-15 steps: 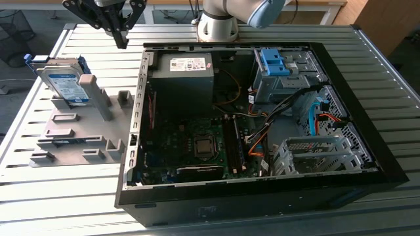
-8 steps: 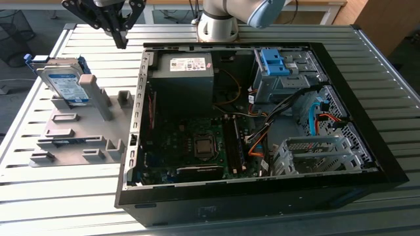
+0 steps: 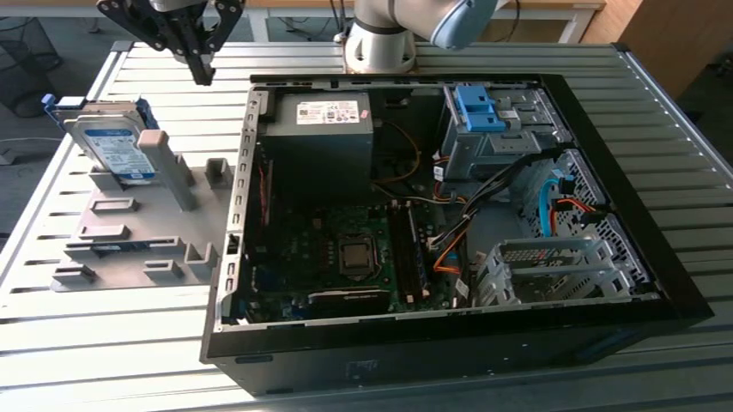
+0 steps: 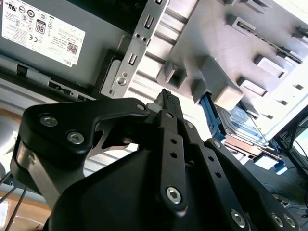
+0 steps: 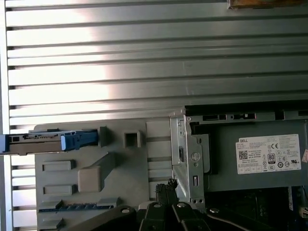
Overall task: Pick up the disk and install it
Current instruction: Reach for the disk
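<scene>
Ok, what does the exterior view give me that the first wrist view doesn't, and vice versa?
Exterior view adds: the open case's interior, with the motherboard and blue-latched drive cage, plus the disk's labelled face. First wrist view adds: the disk edge-on, blue rail showing, seated in the grey fixture. Both share: disk, grey fixture, power supply, slatted table, and the shut, empty pincer, apart from the disk.

Hard daylight floods my slatted silver metal bench, glaring white across its slats in the first wrist view. The open black computer case is dim inside. In the second wrist view, my black tool looms dark and slightly soft up close, and the far corner burns out.
</scene>
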`<state>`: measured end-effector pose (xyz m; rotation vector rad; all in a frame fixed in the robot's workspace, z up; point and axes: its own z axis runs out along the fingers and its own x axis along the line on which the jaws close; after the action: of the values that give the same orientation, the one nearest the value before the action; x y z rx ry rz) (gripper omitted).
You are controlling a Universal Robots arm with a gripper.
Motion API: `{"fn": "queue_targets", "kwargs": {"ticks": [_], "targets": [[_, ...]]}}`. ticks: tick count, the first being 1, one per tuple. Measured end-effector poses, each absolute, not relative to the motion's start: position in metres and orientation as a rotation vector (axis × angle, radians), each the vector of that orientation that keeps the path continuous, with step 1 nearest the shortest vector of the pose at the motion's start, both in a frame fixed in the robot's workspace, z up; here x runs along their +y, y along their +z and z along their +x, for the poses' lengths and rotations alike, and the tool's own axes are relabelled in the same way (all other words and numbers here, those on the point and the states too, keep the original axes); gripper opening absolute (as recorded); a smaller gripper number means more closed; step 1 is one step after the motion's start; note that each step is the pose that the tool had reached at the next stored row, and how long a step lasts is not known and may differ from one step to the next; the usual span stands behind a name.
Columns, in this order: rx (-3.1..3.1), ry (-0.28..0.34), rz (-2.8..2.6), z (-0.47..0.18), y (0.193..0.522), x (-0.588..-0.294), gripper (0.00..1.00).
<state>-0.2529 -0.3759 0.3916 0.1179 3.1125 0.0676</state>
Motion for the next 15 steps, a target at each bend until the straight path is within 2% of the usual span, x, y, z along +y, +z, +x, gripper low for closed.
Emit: {"fn": "queue_targets", "kwargs": {"ticks": [11, 15], "targets": [[3.115, 0.066, 0.120, -0.275, 0.390, -0.366, 0.11], [3.116, 0.039, 0.120, -0.276, 0.389, -0.365, 0.11]]}}
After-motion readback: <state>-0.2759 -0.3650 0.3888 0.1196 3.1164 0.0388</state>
